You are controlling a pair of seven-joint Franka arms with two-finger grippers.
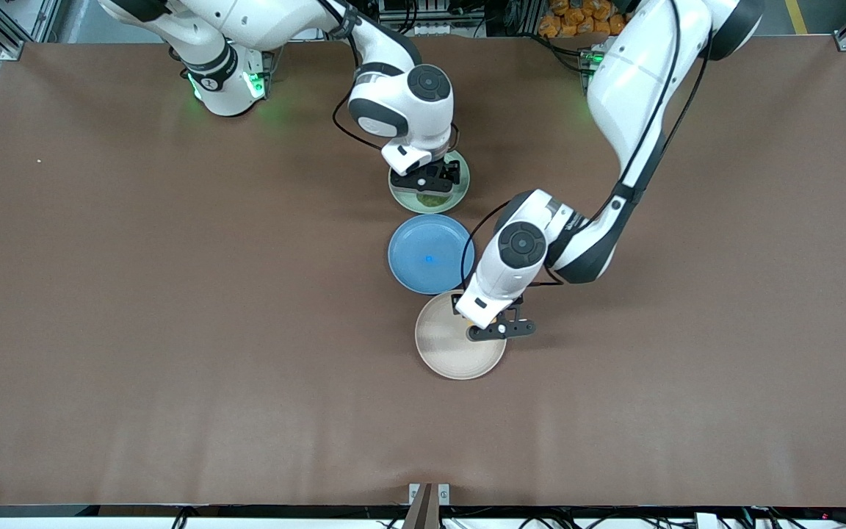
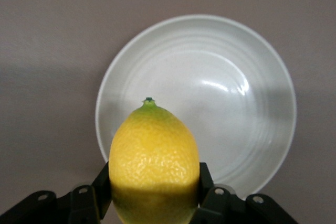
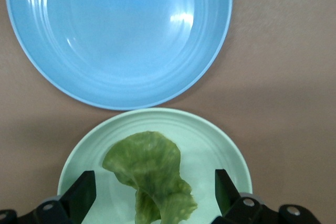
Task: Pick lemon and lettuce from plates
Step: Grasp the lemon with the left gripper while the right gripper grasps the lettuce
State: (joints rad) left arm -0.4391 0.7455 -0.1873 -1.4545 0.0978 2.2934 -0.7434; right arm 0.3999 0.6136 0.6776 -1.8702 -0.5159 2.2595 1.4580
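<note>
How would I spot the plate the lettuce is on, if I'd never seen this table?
Find the row of three plates at the middle of the brown table. The mint green plate is the one farthest from the front camera, under the right gripper, next to the blue plate. Only it holds the lettuce.

White jointed arms, black cables, black pincers, green base lights

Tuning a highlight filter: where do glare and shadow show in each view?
Left wrist view: a glint on the beige-cream plate; the yellow oval lemon is shadowed underneath. Right wrist view: a bright patch on the round blue plate. Front view: soft arm shadows on the brown table.
</note>
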